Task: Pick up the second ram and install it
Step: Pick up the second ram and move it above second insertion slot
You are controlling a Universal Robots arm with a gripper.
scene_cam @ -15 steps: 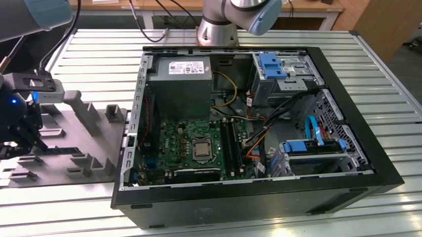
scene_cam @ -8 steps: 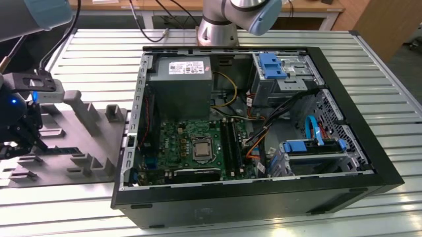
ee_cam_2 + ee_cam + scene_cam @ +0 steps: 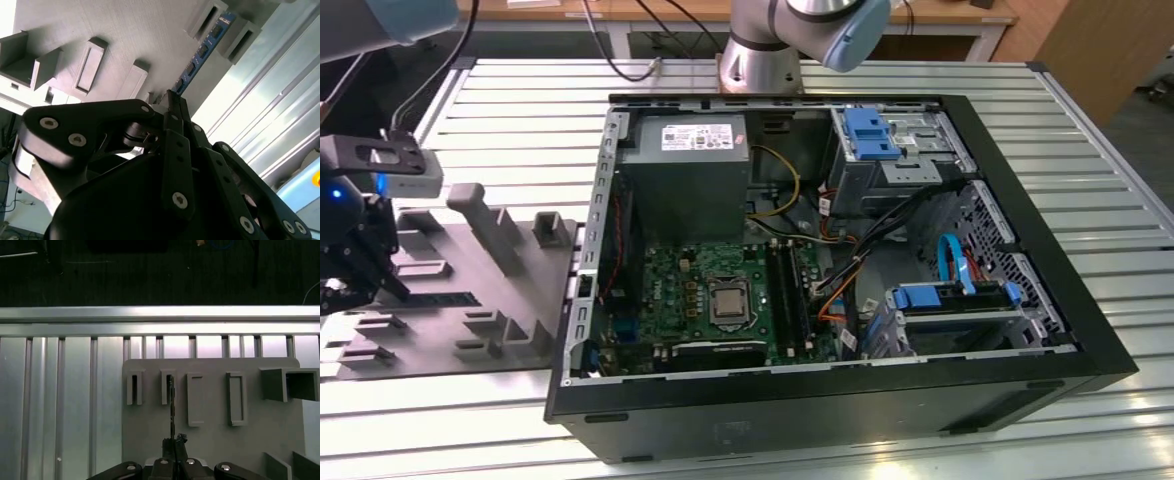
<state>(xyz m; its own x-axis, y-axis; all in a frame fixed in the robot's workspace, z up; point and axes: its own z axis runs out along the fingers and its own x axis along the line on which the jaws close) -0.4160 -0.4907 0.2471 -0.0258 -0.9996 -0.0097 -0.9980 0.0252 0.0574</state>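
Black hand (image 3: 172,96) clamps the second ram (image 3: 202,50), edgewise above gray holder; computer case (image 3: 787,415) well apart.

near end of second ram (image 3: 203,51) hidden behind gripper (image 3: 172,96), its body cut by exterior view's left edge

robotics lab: slotted aluminium bench (image 3: 520,110), open computer case (image 3: 827,412)

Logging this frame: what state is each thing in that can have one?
gripper: shut on the second ram's near end.
second ram: held on edge above the holder, clear of its slots.
gray holder: slots empty.
computer case: lying on its side, open, side panel off.
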